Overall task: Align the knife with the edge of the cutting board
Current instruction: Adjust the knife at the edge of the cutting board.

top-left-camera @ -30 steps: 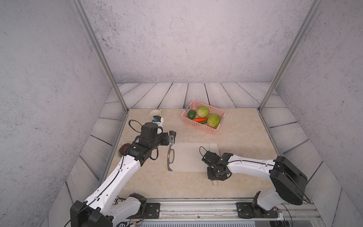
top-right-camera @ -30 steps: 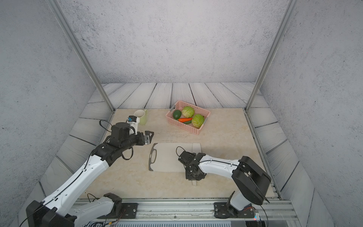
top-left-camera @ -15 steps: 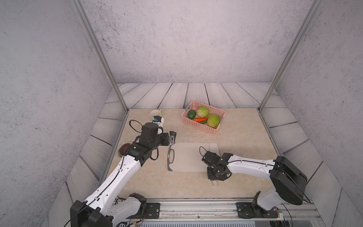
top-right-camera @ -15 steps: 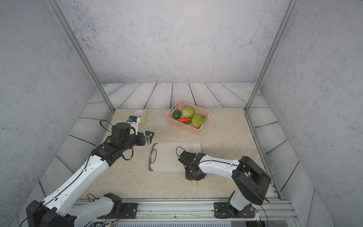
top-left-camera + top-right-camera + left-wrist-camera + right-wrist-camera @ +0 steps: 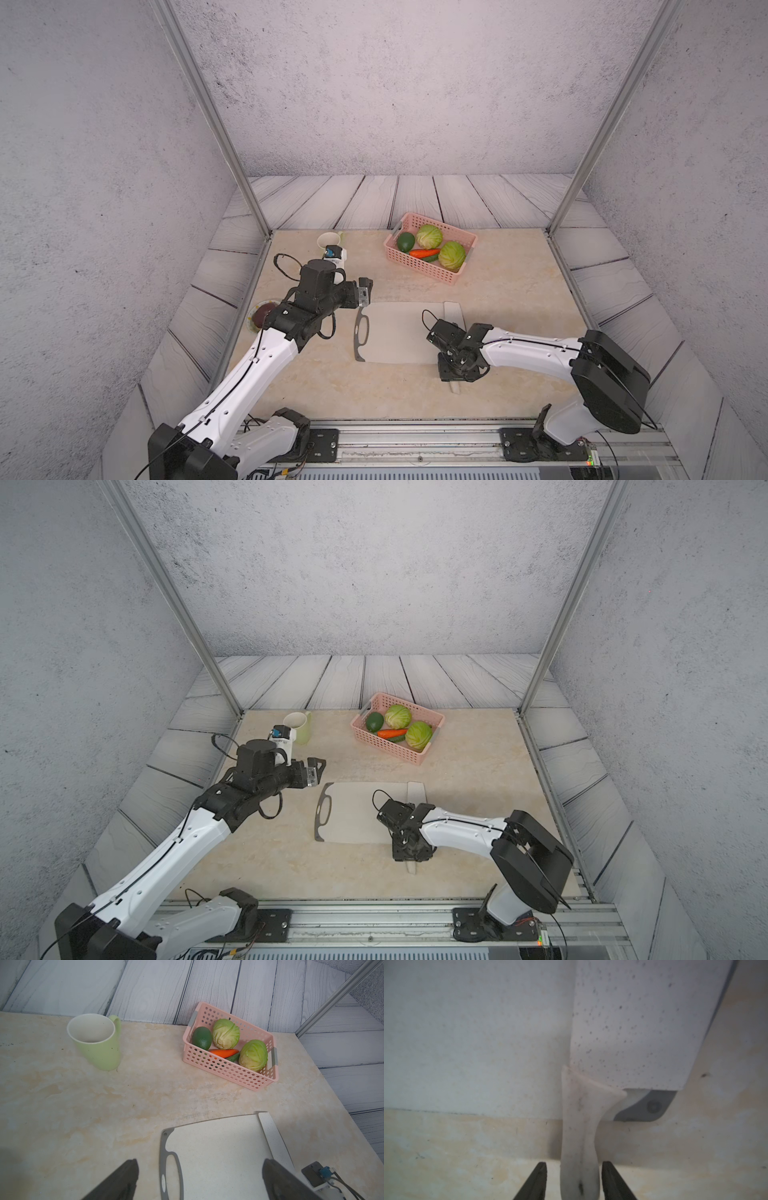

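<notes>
Beige, marble-patterned tabletop (image 5: 523, 286) carries everything here. The largest thing on it is the cutting board (image 5: 395, 332), lying flat near the front with its oval handle hole toward the left arm, so each arm can reach one end. Behind it and well apart, a pink basket (image 5: 415, 266) of vegetables and a green mug (image 5: 301, 729) sit out of the working path.

The knife (image 5: 633, 1022) lies flat on the board's end opposite the hole. Its broad blade runs along that short edge, with the dark end strip showing just beside it, and its handle juts past the near long edge over the table. That overhang gives fingers room to straddle the handle. The blade looks close to parallel with the edge, so the alignment seems done or nearly so.

The right gripper (image 5: 573, 1164) sits at the handle with its jaws parted. A gap shows on at least one side, so it is not pinching. The left gripper (image 5: 200, 1160) hovers spread wide and empty near the hole end, probably just waiting.
</notes>
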Available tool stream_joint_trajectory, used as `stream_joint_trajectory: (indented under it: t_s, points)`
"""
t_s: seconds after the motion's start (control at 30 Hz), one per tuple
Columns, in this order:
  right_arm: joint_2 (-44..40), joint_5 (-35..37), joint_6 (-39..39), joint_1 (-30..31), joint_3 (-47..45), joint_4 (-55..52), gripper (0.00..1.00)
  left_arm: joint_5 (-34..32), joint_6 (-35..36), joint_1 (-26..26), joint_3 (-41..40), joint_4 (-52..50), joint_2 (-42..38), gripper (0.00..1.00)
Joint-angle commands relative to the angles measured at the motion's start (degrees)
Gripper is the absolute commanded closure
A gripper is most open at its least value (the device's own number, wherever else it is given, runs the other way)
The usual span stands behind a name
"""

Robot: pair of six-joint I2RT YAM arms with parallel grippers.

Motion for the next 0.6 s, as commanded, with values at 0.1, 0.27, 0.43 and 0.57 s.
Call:
stream_joint_trajectory:
  t_s: [0.1,0.27,0.43,0.57]
  points:
    - [-1.82,0.09,0.66,0.3,-0.55,-0.4,0.55,-0.73,0.98,-0.6,1.62,-0.37,-0.85,0.02]
    - [-1.96,0.33,0.63,0.34,-0.28,-0.63,0.56,-0.82,1.03,-0.66,1.6,-0.46,-0.85,0.02]
    - [-2.02,0.5,0.62,0.32,-0.42,-0.74,0.57,-0.91,1.07,-0.71,1.64,-0.47,-0.92,0.02]
    - [-2.12,0.57,0.62,0.29,-0.44,-0.89,0.57,-0.96,1.07,-0.77,1.63,-0.51,-0.95,0.02]
